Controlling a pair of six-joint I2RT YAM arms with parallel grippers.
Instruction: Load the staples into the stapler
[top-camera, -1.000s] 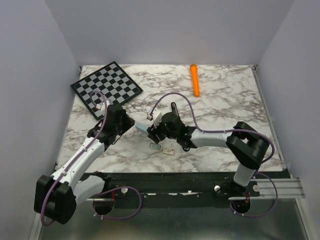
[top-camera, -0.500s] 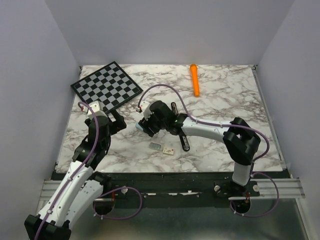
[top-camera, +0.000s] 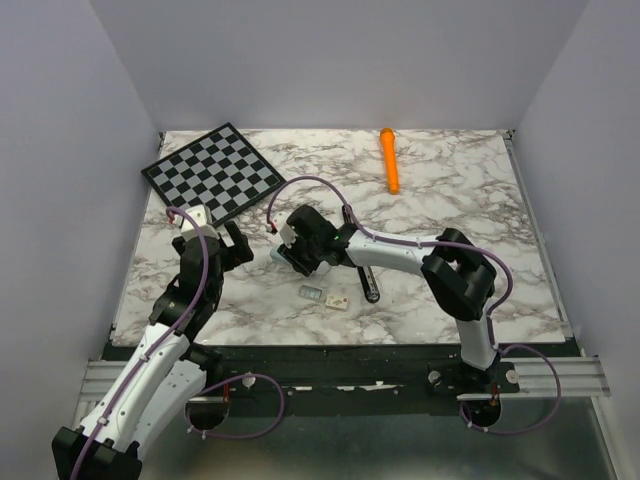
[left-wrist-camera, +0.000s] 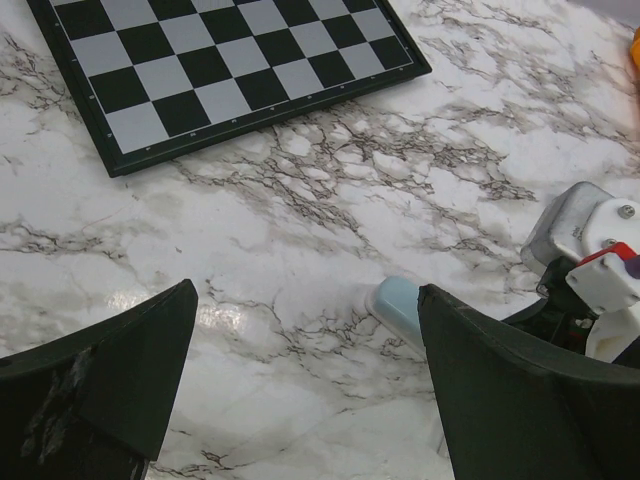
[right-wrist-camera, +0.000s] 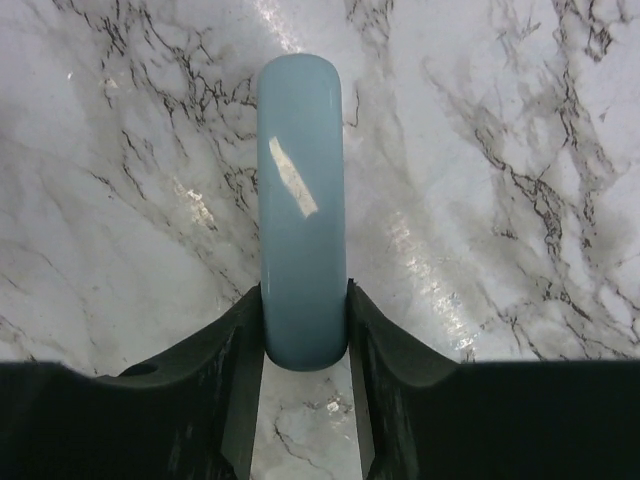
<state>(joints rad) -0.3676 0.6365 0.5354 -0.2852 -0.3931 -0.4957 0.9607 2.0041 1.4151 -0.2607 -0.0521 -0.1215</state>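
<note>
Marble-patterned counter (top-camera: 450, 200) fills the workspace, with grey walls around it. Left of the stapler (top-camera: 371, 287) and further back lies a chessboard (top-camera: 212, 172).

Nearer, still left of the stapler, the left gripper (top-camera: 234, 246) hangs wide open and empty. A second ago it was half closed right beside the pale blue stapler (right-wrist-camera: 302, 200); it has since let go and drawn back.

The right gripper (right-wrist-camera: 303, 295) has narrowed meanwhile. Its fingers now press both long sides of the stapler, holding it just left of the long black bar's middle. So the stapler has passed from one arm to the other.

The staples (top-camera: 312, 293) lie loose on the counter, near the black bar's near end on its left and touching nothing. A small white piece (top-camera: 337, 302) sits between them and the bar.

The black bar lies partly under the right arm, and I cannot tell whether the stapler's top is raised. An orange marker (top-camera: 389, 160) rests well behind it. Loading has not begun.
</note>
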